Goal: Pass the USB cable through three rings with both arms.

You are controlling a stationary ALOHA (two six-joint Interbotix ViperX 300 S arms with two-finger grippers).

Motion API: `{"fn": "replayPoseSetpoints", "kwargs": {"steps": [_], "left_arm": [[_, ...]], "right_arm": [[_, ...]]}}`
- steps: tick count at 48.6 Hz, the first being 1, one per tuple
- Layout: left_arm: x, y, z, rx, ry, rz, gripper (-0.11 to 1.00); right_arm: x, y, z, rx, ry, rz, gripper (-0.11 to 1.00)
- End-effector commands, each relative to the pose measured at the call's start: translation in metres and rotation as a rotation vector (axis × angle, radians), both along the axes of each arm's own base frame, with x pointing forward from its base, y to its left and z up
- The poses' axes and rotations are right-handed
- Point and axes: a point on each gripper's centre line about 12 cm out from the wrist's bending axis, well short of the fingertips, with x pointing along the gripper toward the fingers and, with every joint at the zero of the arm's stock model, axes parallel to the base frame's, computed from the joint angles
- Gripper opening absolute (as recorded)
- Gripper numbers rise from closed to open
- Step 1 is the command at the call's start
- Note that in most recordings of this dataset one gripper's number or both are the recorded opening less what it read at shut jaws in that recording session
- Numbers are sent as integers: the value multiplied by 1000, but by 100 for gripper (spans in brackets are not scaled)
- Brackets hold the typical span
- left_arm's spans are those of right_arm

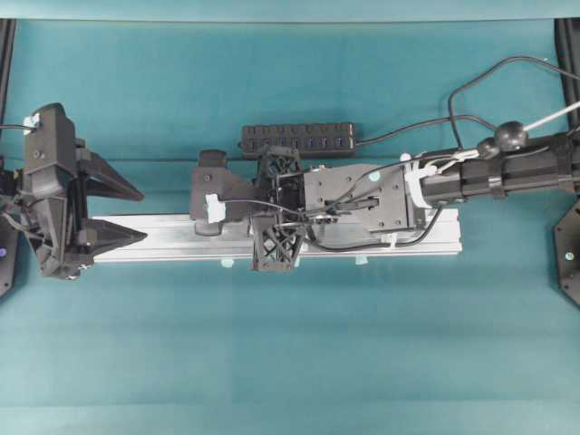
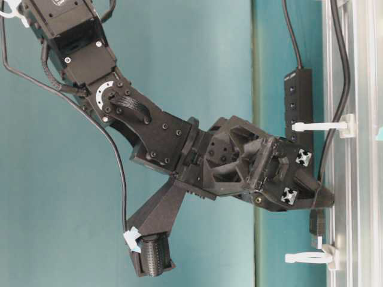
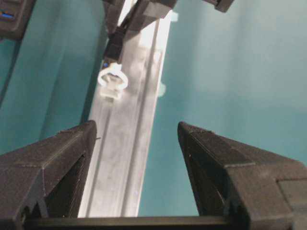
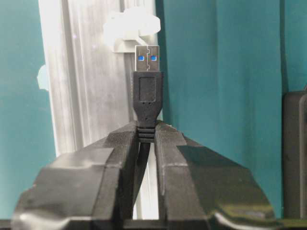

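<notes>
USB cable (image 4: 146,103): plug clamped in right fingers (image 4: 146,136), silver tip just short of a white ring (image 4: 130,26) on the rail (image 4: 81,96) (teal counter (image 1: 290,344)). Left fingers (image 3: 136,143): spread wide, holding nothing.

Brushed silver aluminium rail (image 4: 81,72), white plastic ring (image 3: 113,80), matt black plug (image 4: 147,103), shiny metal tip
</notes>
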Motion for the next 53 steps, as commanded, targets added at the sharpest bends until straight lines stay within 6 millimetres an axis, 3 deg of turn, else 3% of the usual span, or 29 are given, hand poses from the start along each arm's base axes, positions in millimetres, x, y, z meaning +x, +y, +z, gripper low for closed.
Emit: {"fn": "replayPoseSetpoints", "kwargs": {"steps": [1, 22, 53], "left_arm": [[2, 1, 3, 2, -12, 1, 74], [1, 4, 2, 4, -10, 14, 74], [1, 4, 2, 2, -11, 18, 74]], "right_arm": [[6, 8, 17, -3, -48, 23, -7], [2, 8, 34, -6, -49, 18, -7], [5, -1, 24, -5, -52, 6, -7]]}}
